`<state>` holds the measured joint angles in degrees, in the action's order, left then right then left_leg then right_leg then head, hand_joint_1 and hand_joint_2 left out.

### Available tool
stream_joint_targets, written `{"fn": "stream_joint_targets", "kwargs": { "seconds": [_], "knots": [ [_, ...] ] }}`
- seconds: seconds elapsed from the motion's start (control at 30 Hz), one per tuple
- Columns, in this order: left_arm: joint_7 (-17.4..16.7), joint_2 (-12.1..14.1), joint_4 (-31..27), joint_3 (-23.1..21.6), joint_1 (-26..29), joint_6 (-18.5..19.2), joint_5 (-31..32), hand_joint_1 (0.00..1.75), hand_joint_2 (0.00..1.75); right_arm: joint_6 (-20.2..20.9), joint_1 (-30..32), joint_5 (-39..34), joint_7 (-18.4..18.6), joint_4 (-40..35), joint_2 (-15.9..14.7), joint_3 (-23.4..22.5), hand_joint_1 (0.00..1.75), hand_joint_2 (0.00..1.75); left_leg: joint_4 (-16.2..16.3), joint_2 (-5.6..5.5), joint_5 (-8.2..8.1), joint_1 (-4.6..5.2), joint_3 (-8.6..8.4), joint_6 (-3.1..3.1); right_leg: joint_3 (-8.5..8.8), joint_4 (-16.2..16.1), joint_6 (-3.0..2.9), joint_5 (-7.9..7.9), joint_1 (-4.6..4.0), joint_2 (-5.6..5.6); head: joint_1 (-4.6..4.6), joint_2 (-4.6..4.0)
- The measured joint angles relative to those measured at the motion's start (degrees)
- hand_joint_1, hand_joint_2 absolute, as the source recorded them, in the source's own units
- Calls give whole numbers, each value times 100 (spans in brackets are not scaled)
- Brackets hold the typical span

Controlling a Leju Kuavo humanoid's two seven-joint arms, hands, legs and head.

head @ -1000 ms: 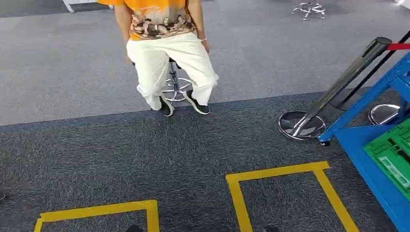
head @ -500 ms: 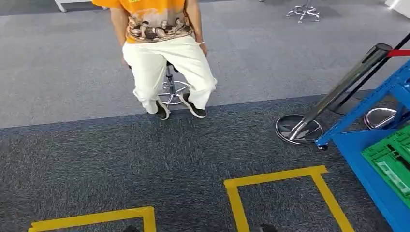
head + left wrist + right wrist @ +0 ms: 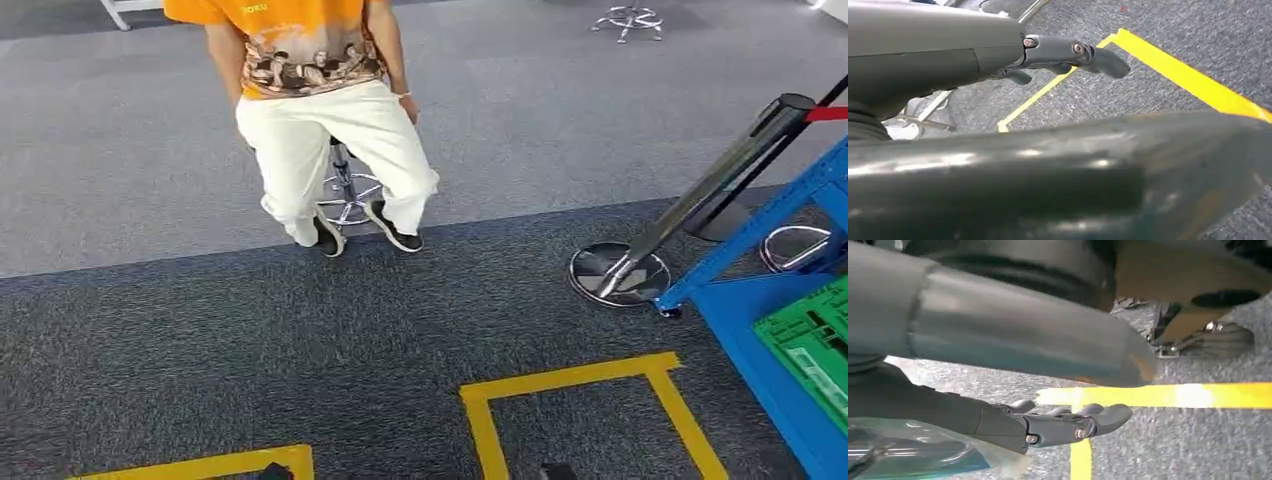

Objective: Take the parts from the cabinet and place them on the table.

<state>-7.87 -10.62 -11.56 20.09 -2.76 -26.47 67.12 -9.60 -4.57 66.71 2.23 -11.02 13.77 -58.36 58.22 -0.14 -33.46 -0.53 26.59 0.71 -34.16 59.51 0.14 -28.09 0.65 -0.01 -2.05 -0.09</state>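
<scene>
My right hand (image 3: 1058,425) hangs low over the carpet, its dark fingers (image 3: 1098,416) stretched out. It holds nothing. My left hand (image 3: 1068,52) also hangs by the floor, fingers (image 3: 1103,60) extended and apart, with nothing in it. A blue cart (image 3: 745,320) with a green crate (image 3: 815,345) on its low shelf stands at the right edge of the head view.
A person (image 3: 320,120) in an orange shirt and white trousers sits on a stool (image 3: 345,195) ahead on the grey carpet. A tilted chrome barrier post (image 3: 700,195) with a round base (image 3: 618,272) stands by the cart. Yellow tape squares (image 3: 560,382) mark the dark carpet.
The whole head picture has shifted: the camera has moved, so the person now sits further left and the tape squares lie lower. The things themselves stayed put.
</scene>
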Motion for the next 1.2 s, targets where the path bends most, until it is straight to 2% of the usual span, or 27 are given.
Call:
{"fn": "stream_joint_targets", "kwargs": {
  "seconds": [0.03,0.1,0.13,0.17,0.2,0.27,0.3,0.33,0.4,0.47,0.5,0.53,0.63,0.67,0.7,0.73,0.77,0.8,0.83,0.87,0.97,1.0,1.03,1.07,1.13,1.17,1.2],
  "knots": [
    [0,0,0,0,-12,-2,2,0,0,-2,-10,0,0,0,2,0,0,0,349,0,-137,0,176,11,51,-13,-53,-35,-1,-12,24,0],
    [0,0,0,2,-8,0,13,0,0,2,-35,0,-2,0,0,0,0,0,1315,0,-461,-1,745,21,112,-15,-100,-83,-19,-12,17,0],
    [0,0,0,2,5,2,35,0,0,2,-33,0,-9,0,0,0,0,0,1701,0,-532,0,1015,17,153,-15,-108,-119,-33,-5,20,0],
    [0,0,0,2,18,7,61,0,0,2,-28,0,-9,0,0,0,0,0,1811,-1,-446,1,1160,6,201,-15,-108,-152,-43,10,17,0],
    [0,2,0,2,29,15,74,0,0,2,-16,4,-9,0,0,0,0,0,1691,-1,-240,2,1180,-14,254,-15,-106,-188,-51,24,20,0],
    [0,2,0,2,28,35,96,0,0,2,-11,22,-9,0,2,0,0,0,847,-1,461,21,955,-88,394,-16,-101,-274,-64,42,15,0],
    [0,7,0,2,27,37,96,0,0,2,-14,20,-9,0,2,0,0,0,389,-2,714,50,826,-132,444,-22,-91,-319,-64,45,17,0],
    [0,9,4,2,25,42,96,0,0,2,-28,7,-9,0,2,0,0,0,397,-1,647,87,793,-149,454,-29,-52,-348,-95,52,13,0],
    [0,9,4,0,-1,44,98,0,0,2,-47,-20,-4,0,2,0,0,0,198,-5,555,109,723,-172,418,-43,22,-344,-61,48,24,0],
    [0,11,4,4,20,44,96,0,0,2,-36,-68,7,0,2,0,0,0,79,-13,580,99,681,-215,426,-134,103,-327,-59,45,41,0],
    [0,11,4,7,34,44,100,0,0,-2,-33,-100,7,0,2,-2,0,0,-29,22,621,58,582,-234,433,-111,119,-385,-51,49,30,0],
    [0,9,4,9,27,44,103,0,0,-2,-36,-122,2,0,2,-7,0,0,-79,36,629,58,546,-254,344,71,143,-496,-57,39,22,0],
    [2,-4,4,9,9,50,103,0,0,-2,-40,-125,0,0,2,-11,0,0,-81,149,595,65,528,-301,-406,1347,214,-963,-32,38,30,0],
    [2,-2,4,11,8,52,103,0,0,-2,-29,-125,0,0,2,-13,0,0,-77,180,578,66,517,-299,-577,1561,233,-955,-28,35,20,0],
    [2,-2,4,13,10,59,103,0,0,-2,-14,-125,2,0,2,-15,0,0,-76,210,556,66,493,-298,-609,1517,244,-809,-18,28,22,0],
    [2,-6,4,15,12,70,103,0,0,-2,-2,-125,2,0,0,-22,0,0,-76,249,525,63,455,-292,-505,1192,254,-521,-5,10,22,0],
    [2,-15,4,13,11,85,105,0,0,-2,-5,-125,2,0,0,-24,0,0,-72,291,491,58,406,-274,-291,688,252,-196,0,-56,20,0],
    [2,-17,4,15,12,85,107,0,0,-2,-15,-125,2,0,0,-24,0,0,-68,331,453,62,359,-249,-71,188,244,70,0,-238,20,0],
    [2,-17,4,15,16,87,116,0,0,0,-36,-125,2,0,2,-24,0,0,-56,363,418,107,348,-210,28,0,243,8,-53,-558,13,0],
    [2,-15,4,15,14,90,122,0,0,2,-68,-127,2,0,2,-24,0,0,-14,412,377,137,347,-174,77,-96,158,13,-65,-533,0,0],
    [0,-15,4,20,7,138,131,0,0,9,-52,-140,11,0,2,-24,0,0,-42,628,352,139,296,-118,38,-84,65,15,-78,-324,22,0],
    [0,-15,4,20,0,146,136,0,0,7,-41,-142,13,0,2,-24,0,0,-36,557,278,103,300,-59,69,-110,11,43,-32,-261,24,0],
    [0,-15,4,20,-8,149,147,0,0,7,-37,-146,20,0,0,-28,0,0,136,311,165,97,344,-21,70,-113,-8,44,-30,-209,59,0],
    [0,-15,4,20,-7,162,153,0,0,0,-47,-148,31,0,2,-28,0,0,514,149,-45,82,498,-5,70,-113,-49,42,-30,-143,72,0],
    [0,-13,4,28,21,184,181,0,0,4,-67,-146,43,0,2,-28,0,0,1467,73,-439,62,939,9,78,-113,-69,35,-35,24,65,0],
    [0,-13,4,33,34,186,181,0,0,7,-63,-146,63,0,2,-28,0,0,1748,69,-494,60,1091,9,86,-111,-69,35,-35,108,74,0],
    [0,-13,4,35,40,186,181,0,0,7,-54,-146,81,0,2,-28,0,0,1766,67,-412,53,1130,6,100,-111,-68,35,-34,193,68,0]
  ]
}}
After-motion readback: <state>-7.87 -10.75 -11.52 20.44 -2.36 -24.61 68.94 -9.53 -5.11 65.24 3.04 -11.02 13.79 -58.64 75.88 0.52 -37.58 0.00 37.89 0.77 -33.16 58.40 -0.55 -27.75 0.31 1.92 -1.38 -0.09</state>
